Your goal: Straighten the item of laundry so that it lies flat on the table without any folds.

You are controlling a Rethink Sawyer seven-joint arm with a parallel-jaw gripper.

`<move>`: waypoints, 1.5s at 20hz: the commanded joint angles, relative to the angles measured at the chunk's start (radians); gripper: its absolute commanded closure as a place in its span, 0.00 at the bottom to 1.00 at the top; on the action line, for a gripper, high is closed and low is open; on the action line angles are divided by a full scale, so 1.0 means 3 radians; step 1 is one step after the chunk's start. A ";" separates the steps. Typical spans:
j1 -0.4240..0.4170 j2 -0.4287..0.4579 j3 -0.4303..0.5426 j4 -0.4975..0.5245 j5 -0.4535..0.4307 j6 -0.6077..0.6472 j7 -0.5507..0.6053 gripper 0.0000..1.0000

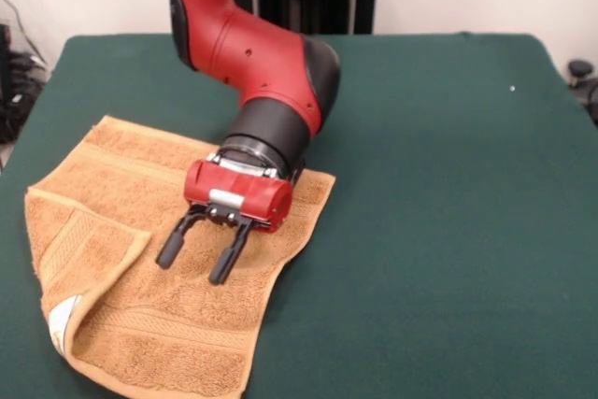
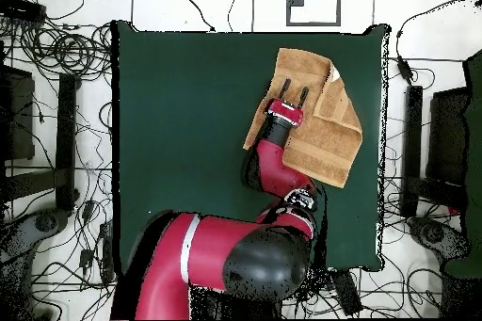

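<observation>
Orange-tan terry-cloth towel lies on the dark green felt table with one corner folded over, the red-and-black gripper hovering above, jaws apart and empty, seemingly ready to unfold it.

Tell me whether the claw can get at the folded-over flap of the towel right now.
Probably yes. The claw hangs open over the towel, the flap lies just beside it, and nothing stands between them.

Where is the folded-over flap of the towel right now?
In the front view the flap lies at the towel's left edge, near the picture's lower left corner, left of the open pincer. A small white tag shows just below it.
</observation>
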State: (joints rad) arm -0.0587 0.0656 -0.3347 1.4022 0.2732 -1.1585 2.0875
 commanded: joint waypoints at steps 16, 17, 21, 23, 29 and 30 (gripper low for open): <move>-0.0051 0.0227 -0.0013 -0.0075 -0.0194 0.0961 0.0133 0.00; -0.0056 0.0229 -0.0013 -0.0083 -0.0208 0.0957 0.0139 0.00; -0.0081 0.0255 -0.0007 -0.0129 -0.0243 0.0949 0.0148 0.00; -0.0087 0.0257 -0.0003 -0.0134 -0.0253 0.0947 0.0149 0.00; -0.0090 0.0265 -0.0023 -0.0150 -0.0253 0.0982 0.0092 0.00; -0.0105 0.0278 -0.0048 -0.0190 -0.0287 0.0982 0.0065 0.00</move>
State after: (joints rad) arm -0.0835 0.0920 -0.3783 1.3753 0.2182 -1.0567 2.0877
